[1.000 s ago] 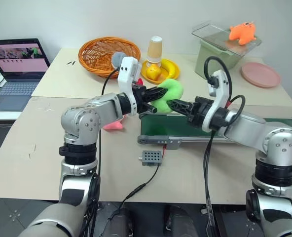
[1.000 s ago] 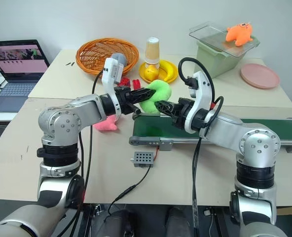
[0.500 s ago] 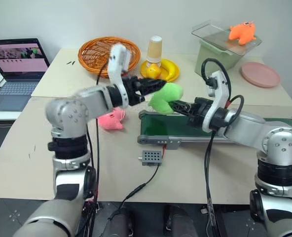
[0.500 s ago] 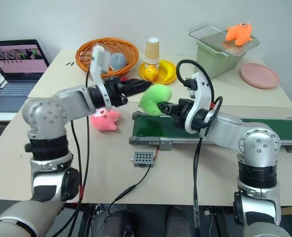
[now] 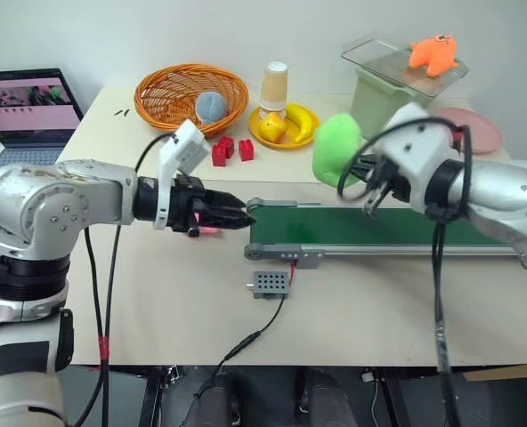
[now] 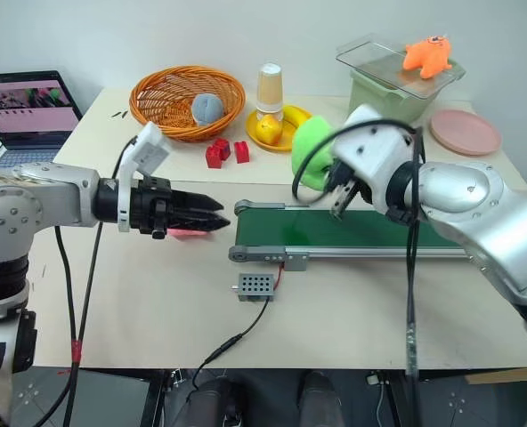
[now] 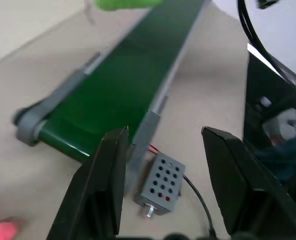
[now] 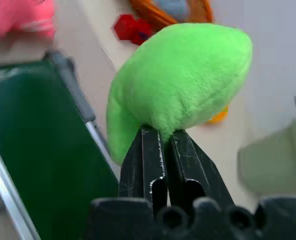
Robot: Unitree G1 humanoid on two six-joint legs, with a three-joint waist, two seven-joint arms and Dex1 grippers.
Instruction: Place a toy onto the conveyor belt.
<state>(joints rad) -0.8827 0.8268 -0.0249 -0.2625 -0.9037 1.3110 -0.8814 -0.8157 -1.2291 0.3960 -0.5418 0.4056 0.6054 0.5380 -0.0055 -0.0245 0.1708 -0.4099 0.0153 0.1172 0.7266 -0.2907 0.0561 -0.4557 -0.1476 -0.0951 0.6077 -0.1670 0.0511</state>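
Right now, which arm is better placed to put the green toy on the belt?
The right. Its gripper is shut on the green toy, held above the belt. The left gripper is open and holds nothing, off the belt's end, beside the pink toy.

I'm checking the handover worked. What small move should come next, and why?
Probably lower the right pincer toward the conveyor belt before releasing. It is shut on the green plush toy, which hangs above the belt's near end, while the left pincer stands open and holds nothing.
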